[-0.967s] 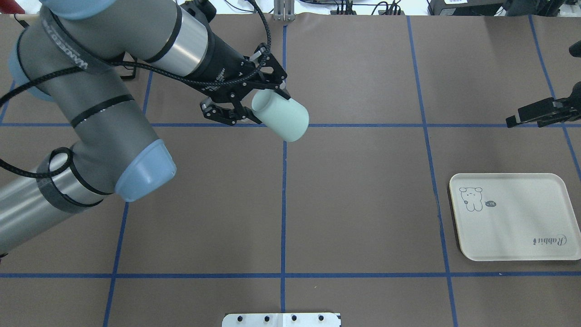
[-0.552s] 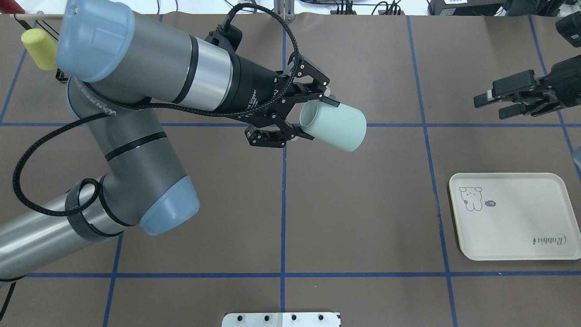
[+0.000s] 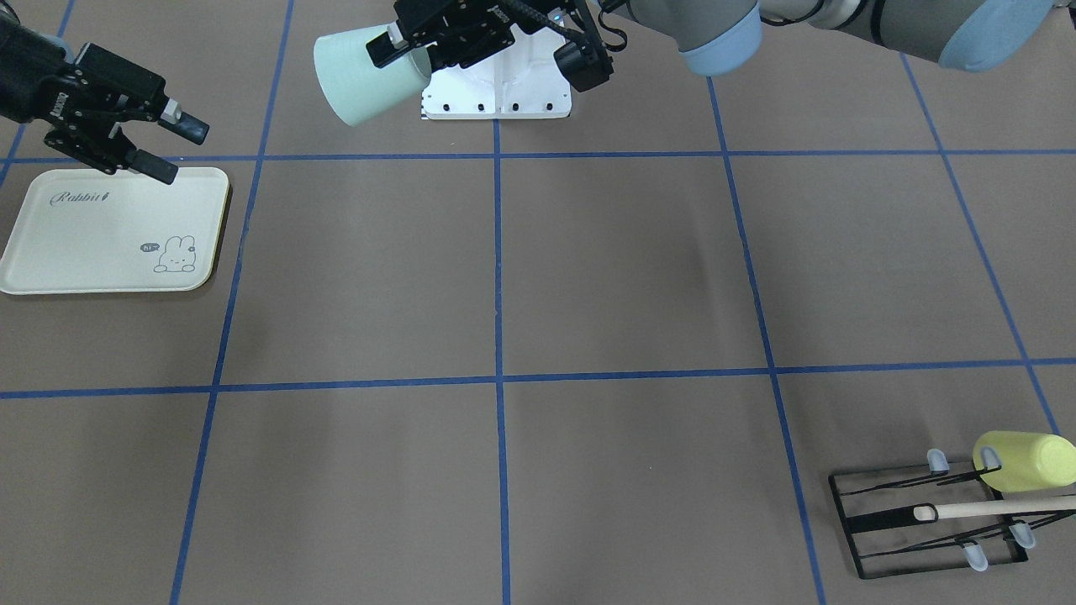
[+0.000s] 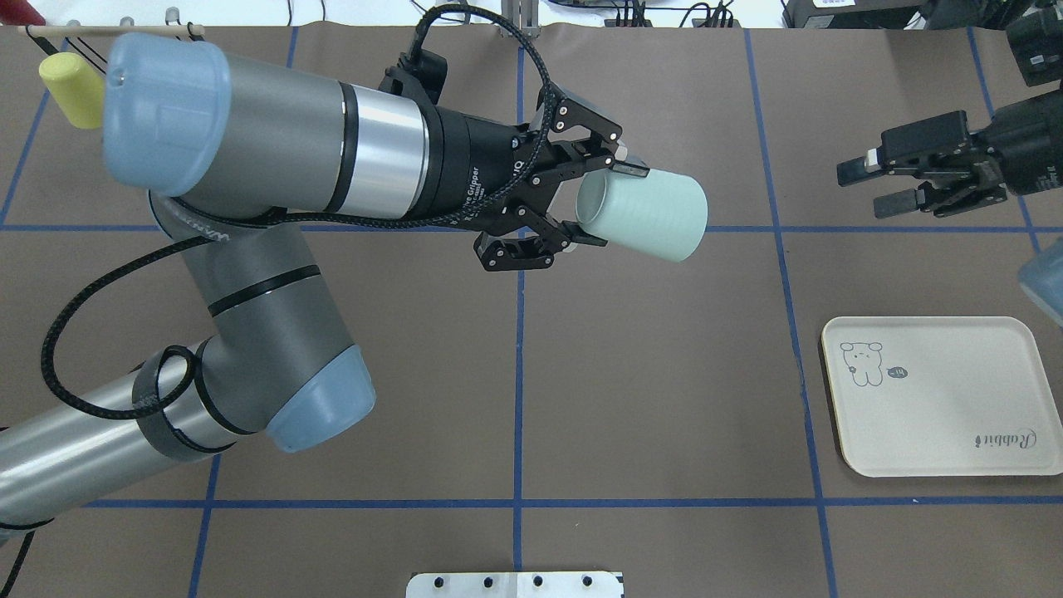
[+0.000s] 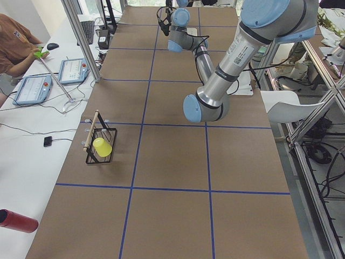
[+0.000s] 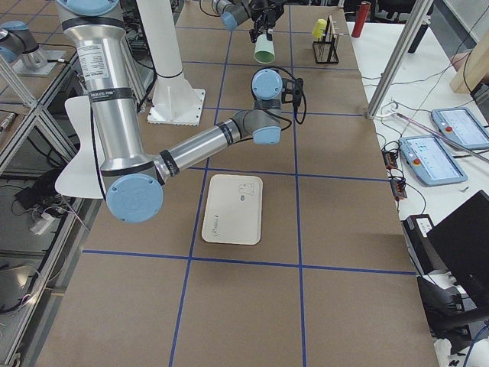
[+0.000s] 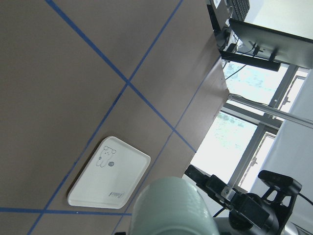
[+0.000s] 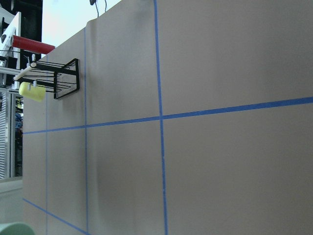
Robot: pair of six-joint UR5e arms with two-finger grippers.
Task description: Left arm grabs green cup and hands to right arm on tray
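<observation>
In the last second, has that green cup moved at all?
Yes. The green cup has crossed the middle blue tape line, heading right toward the right gripper.

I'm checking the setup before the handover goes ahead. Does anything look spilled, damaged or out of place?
Nothing stands out. The green cup is held on its side in the left gripper, above the table, which suits a handover. The right gripper is open and apart from it. The tray lies flat on the table.

Cup (image 4: 644,214) aloft between rack (image 3: 874,521) and tray (image 4: 938,415)
</observation>
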